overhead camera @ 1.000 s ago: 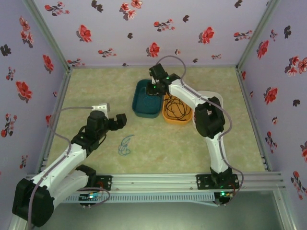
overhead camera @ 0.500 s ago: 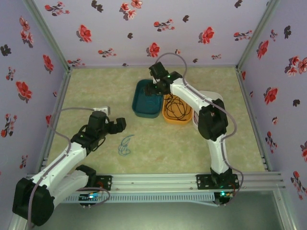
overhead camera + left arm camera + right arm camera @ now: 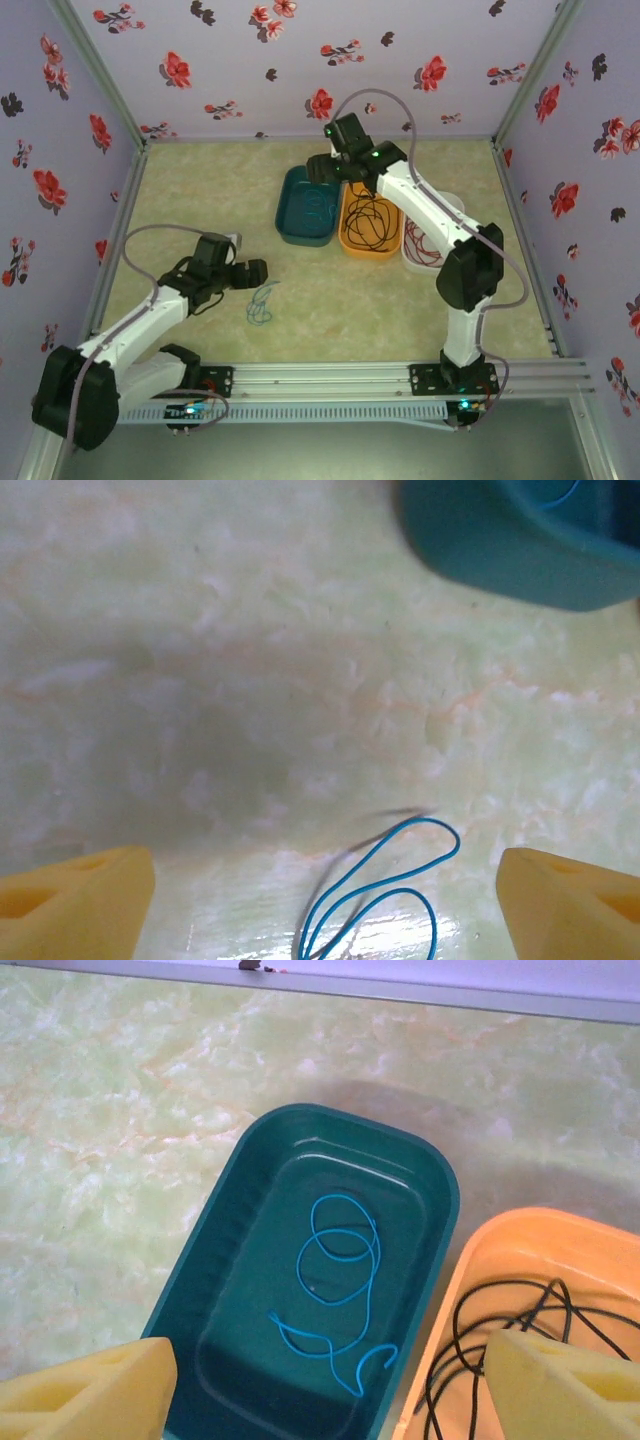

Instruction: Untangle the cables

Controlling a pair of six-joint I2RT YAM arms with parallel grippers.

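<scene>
At the far side of the worktop [image 3: 200, 180], right claw [image 3: 325, 1390] released, jaws spread wide and grasping nothing, poised above the teal tray [image 3: 232, 1250], with one blue cable [image 3: 340, 1260] lying in loose loops on the tray floor, seemingly a strand parted from the rest and housed by colour. Just beside it, orange tray [image 3: 470, 1260] with the black cable [image 3: 500, 1310] coiled inside; beyond that, a white tray [image 3: 412, 262] with a red cable [image 3: 425, 240], by much the same logic. Nearer the arm bases, left claw [image 3: 320, 905] likewise released and empty, jaws wide apart over a second blue cable [image 3: 420, 821] lying alone on bare worktop, well apart from the trays. Seems placed to close on that last loose strand. Hard to say from above: one wire doubled over, or two crossed. Lower end cut off by the bottom edge of the left wrist view. White tray and red cable largely hidden behind the right arm, any knot there impossible to judge. Near part of the black cable also cut off, at the edge of the right wrist view
</scene>
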